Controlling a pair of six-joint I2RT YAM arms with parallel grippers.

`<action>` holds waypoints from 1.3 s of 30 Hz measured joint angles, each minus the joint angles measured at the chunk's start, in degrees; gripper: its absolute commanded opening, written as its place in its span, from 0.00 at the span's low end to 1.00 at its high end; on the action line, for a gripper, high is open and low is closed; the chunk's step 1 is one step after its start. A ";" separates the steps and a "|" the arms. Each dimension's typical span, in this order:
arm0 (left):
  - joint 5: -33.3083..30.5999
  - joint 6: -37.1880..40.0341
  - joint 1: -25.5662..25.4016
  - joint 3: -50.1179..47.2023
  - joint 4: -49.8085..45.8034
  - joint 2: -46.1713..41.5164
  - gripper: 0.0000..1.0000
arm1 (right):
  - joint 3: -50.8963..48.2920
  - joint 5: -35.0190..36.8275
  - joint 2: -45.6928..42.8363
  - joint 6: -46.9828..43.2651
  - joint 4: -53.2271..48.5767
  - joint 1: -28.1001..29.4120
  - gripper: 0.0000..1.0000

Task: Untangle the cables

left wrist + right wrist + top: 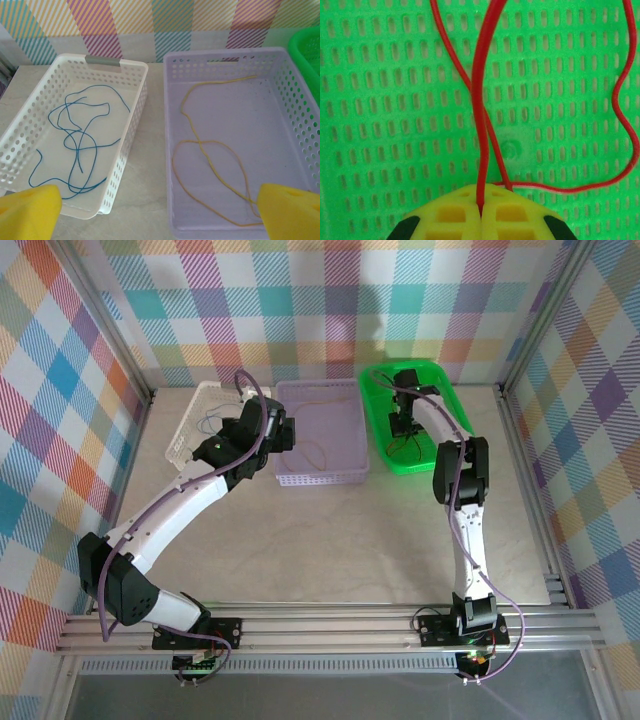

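left hand (160,215): spread apart, empty
right hand (481,207): clamped on red cable (480,100), above green basket (380,125)
blue cable (80,135): in white basket (136,95)
orange cable (210,150): in lilac basket (300,115)

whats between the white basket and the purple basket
A bare strip of tabletop separates the white basket from the purple basket, in the left wrist view.

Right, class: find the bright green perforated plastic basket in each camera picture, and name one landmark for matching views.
Top external: the green perforated plastic basket sits upper right, the right gripper over it.
Left wrist: the basket cuts the upper right edge.
Right wrist: its slotted floor lies behind the thin red cable pinched by the right gripper.
Shared landmark: the lavender perforated plastic basket, just left of it in top and left wrist views.
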 measured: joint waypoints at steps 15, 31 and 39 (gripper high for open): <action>0.02 0.02 0.00 0.00 0.00 0.00 1.00 | 6.84 -2.58 1.42 0.61 -8.44 -0.72 0.37; -0.04 0.04 0.00 0.00 0.00 0.02 1.00 | 2.08 -4.48 -16.35 3.10 -6.01 -0.72 0.85; -1.64 0.04 0.50 0.22 -0.28 2.99 1.00 | -32.72 -11.56 -40.83 4.09 14.67 -0.72 1.00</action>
